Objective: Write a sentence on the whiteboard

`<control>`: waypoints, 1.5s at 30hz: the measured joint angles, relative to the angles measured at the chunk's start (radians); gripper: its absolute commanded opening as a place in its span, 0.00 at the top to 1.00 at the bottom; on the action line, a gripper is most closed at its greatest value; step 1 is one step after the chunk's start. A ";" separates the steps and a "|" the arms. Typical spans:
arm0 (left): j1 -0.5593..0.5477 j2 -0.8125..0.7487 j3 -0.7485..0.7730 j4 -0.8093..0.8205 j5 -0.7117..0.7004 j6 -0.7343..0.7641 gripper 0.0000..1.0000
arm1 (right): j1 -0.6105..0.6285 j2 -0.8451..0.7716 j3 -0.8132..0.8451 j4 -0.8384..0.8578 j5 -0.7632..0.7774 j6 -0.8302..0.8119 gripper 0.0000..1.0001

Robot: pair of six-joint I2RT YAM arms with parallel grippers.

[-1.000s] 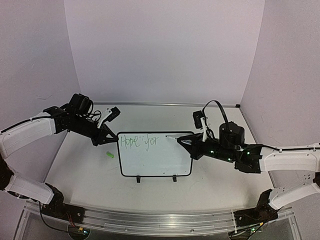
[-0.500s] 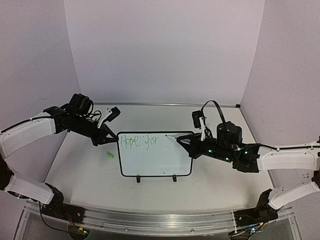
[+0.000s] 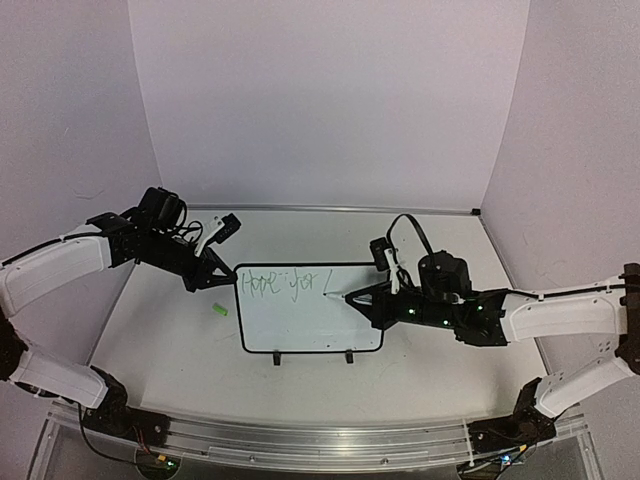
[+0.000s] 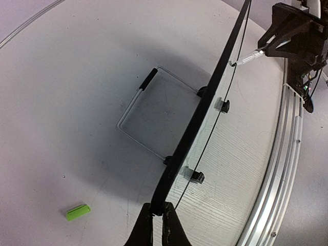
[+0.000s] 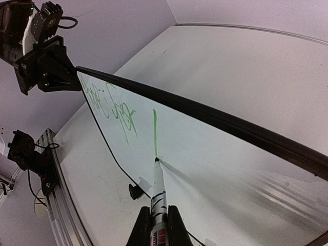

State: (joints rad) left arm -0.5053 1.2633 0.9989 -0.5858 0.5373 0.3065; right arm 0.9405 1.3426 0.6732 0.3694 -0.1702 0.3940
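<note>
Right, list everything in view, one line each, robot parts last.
small rectangular whiteboard with a thin black border: one, white, mid-table, standing on two black feet.
light-green handwriting: two words plus one stroke, green, along the board's top.
white-barrelled marker pen: one, tip touching the board at the foot of that stroke.
small green cap-like piece: one, green, on the table left of the board.
thin wire stand with a black sleeve: one, pale, behind the board.
pale table: one, off-white.
aluminium rail: one, silver, near edge.
left gripper: one, black, shut on the board's edge.
right gripper: one, black, shut on the marker pen.
</note>
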 measured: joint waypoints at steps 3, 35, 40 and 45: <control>0.000 0.000 0.000 0.000 0.000 0.000 1.00 | 0.000 0.000 0.000 0.000 0.000 0.001 1.00; 0.000 0.000 0.000 0.001 0.000 0.000 1.00 | 0.001 -0.065 -0.048 0.018 0.070 0.058 1.00; 0.000 0.000 0.000 0.001 0.000 0.000 1.00 | 0.001 -0.062 -0.049 0.012 0.064 0.061 1.00; 0.000 0.000 0.000 0.000 0.000 0.000 1.00 | 0.000 -0.065 -0.050 0.010 0.051 0.058 1.00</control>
State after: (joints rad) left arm -0.5053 1.2633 0.9993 -0.5855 0.5377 0.3066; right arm 0.9409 1.2774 0.6234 0.3790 -0.1194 0.4521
